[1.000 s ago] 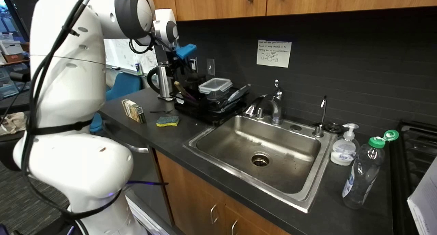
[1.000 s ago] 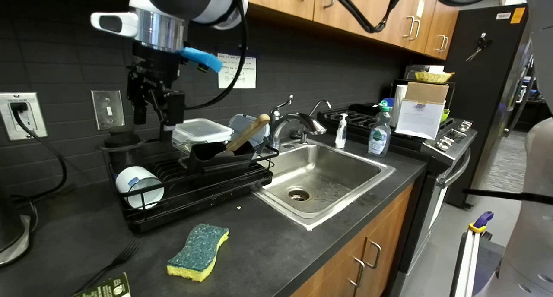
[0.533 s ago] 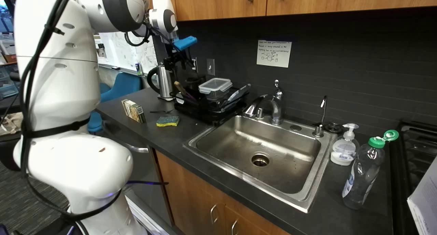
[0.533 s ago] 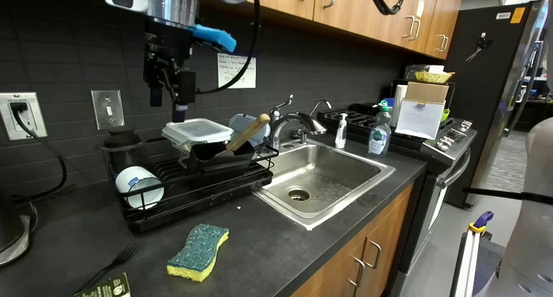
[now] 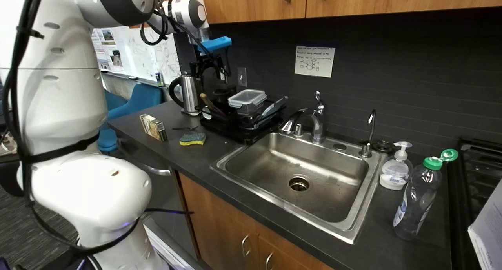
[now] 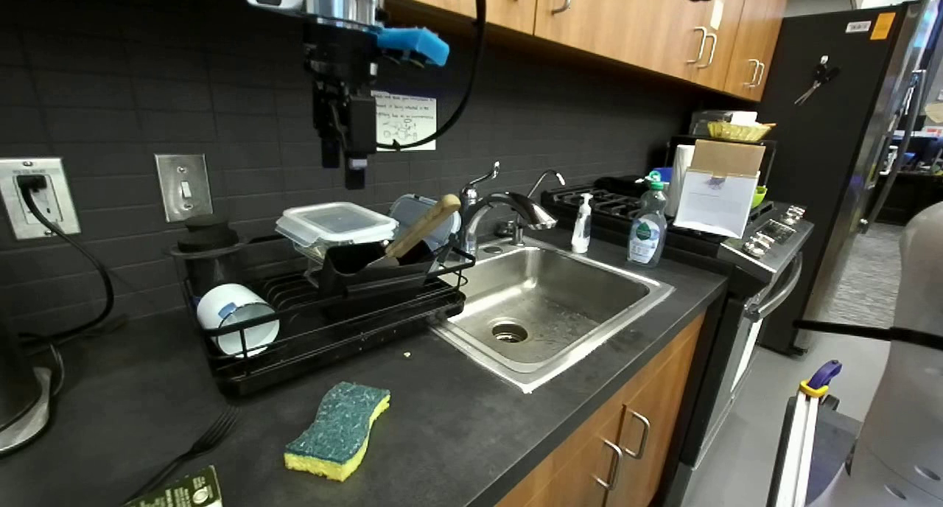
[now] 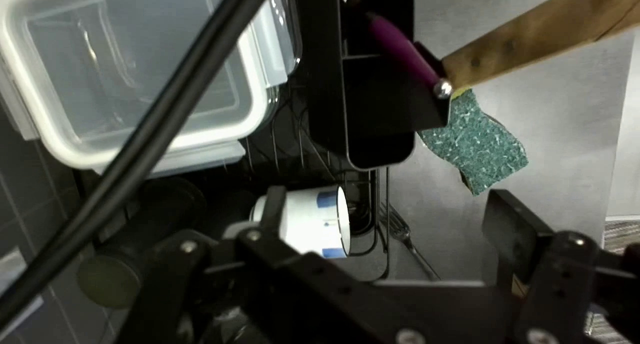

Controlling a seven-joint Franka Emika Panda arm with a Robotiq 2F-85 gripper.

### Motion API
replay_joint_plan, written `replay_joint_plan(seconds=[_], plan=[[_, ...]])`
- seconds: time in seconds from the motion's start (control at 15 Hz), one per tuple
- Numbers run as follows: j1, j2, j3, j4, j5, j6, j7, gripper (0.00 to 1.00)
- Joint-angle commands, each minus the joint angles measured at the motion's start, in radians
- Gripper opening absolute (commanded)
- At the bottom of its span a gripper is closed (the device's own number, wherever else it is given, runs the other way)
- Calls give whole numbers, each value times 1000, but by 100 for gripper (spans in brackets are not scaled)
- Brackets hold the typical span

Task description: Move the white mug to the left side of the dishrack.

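As I watch through the wrist view, my fingers (image 7: 515,224) stand wide apart with nothing held between them, and in an exterior view they hang in the air over the dishrack (image 6: 339,345), higher than the lidded container (image 6: 339,223). And there's the white mug (image 6: 227,304): on its side in the dishrack, at the left-hand end as that view frames it, mouth turned to the front edge, a dark jar (image 6: 210,260) just behind it. From the wrist I catch its blue patches (image 7: 327,199), one of my fingers covering part of the base end. Mid-rack, a wooden handle (image 6: 423,225) slants up out of the black utensil holder (image 7: 320,84), a purple handle (image 7: 407,54) beside it. On the bench (image 6: 435,441), a fork (image 7: 407,240) and a green-and-yellow sponge (image 6: 340,422) lie in front of the dishrack, apart from each other. The steel sink (image 6: 524,380) sits just beside the dishrack, and beyond the mug's end, there, a shiny metal jug (image 5: 190,93).
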Motion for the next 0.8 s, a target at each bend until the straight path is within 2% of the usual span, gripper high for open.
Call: replay_joint_plan(seconds=[0.0, 0.73], plan=[[-19, -83, -22, -72, 23, -40, 82, 100], [10, -282, -15, -233, 118, -84, 237, 100]])
